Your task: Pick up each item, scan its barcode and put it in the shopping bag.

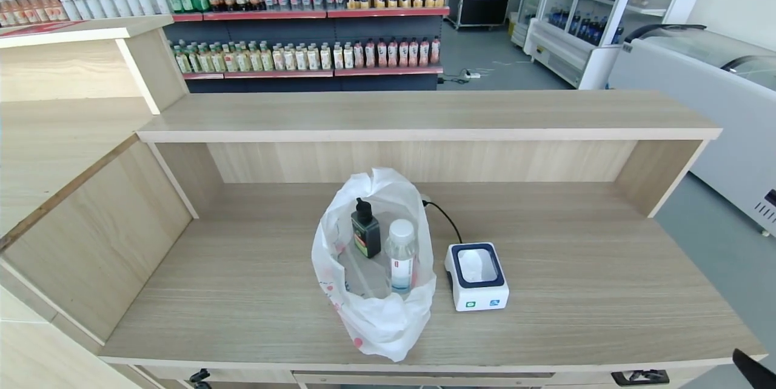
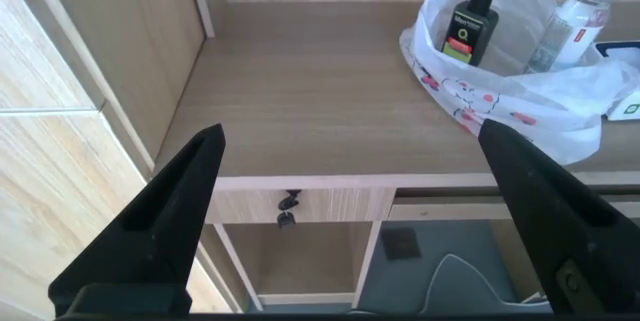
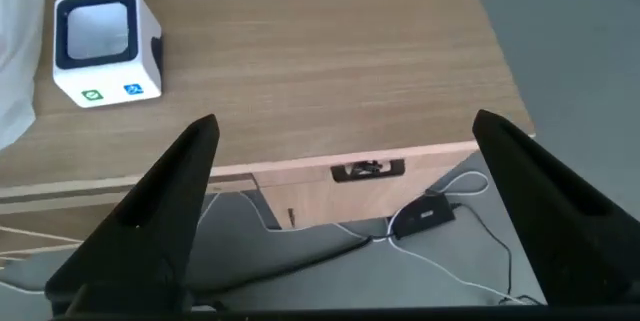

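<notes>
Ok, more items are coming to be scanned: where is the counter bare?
Bare: counter right of the scanner, out to the edge, and left of the bag, up to the side panel. Crowded: the narrow gap between bag and scanner, cable behind.

Shopping bag (image 1: 376, 322) front wall hides the clear bottle (image 1: 401, 252) base; in the left wrist view it also covers the dark bottle (image 2: 470, 26) bottom. Scanner (image 1: 477, 277) cable (image 1: 447, 222) far end runs behind the bag. Left wrist view's edge cuts the scanner; right wrist view's edge cuts the bag. Bottle labels too small to tell.
</notes>
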{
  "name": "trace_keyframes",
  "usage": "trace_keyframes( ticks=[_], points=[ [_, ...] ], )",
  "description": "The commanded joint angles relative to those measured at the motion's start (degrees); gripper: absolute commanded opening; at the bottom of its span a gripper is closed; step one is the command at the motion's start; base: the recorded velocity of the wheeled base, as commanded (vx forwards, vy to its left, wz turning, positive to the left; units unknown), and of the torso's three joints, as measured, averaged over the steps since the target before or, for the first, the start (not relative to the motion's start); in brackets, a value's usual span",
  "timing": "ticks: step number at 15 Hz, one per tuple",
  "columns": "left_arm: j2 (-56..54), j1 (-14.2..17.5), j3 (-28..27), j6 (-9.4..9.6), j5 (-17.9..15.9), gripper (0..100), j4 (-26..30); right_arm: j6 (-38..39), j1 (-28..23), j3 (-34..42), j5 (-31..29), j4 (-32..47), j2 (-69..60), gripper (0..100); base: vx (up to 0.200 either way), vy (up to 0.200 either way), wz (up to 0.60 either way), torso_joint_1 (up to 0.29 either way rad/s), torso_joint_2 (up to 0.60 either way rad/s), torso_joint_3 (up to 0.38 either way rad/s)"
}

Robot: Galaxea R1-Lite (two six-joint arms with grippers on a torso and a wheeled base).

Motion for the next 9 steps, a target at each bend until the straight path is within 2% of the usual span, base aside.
trace_keyframes(
  ticks=[1, 4, 9],
  points=[
    [0.1, 0.0, 0.0, -0.01, 0.0, 100, 0.0, 5.2, 3.0, 5.4, -0.9, 11.7, -26.9, 100, 0.0, 0.0, 0.0, 0.0, 0.0, 0.0],
    [0.1, 0.0, 0.0, 0.08, 0.0, 100, 0.0, 5.0, 6.5, 5.5, -1.1, 11.7, -32.7, 100, 0.0, 0.0, 0.0, 0.0, 0.0, 0.0],
    [0.1, 0.0, 0.0, -0.01, 0.0, 100, 0.0, 4.9, 6.5, 5.5, -1.1, 11.8, -32.7, 100, 0.0, 0.0, 0.0, 0.0, 0.0, 0.0]
  ],
)
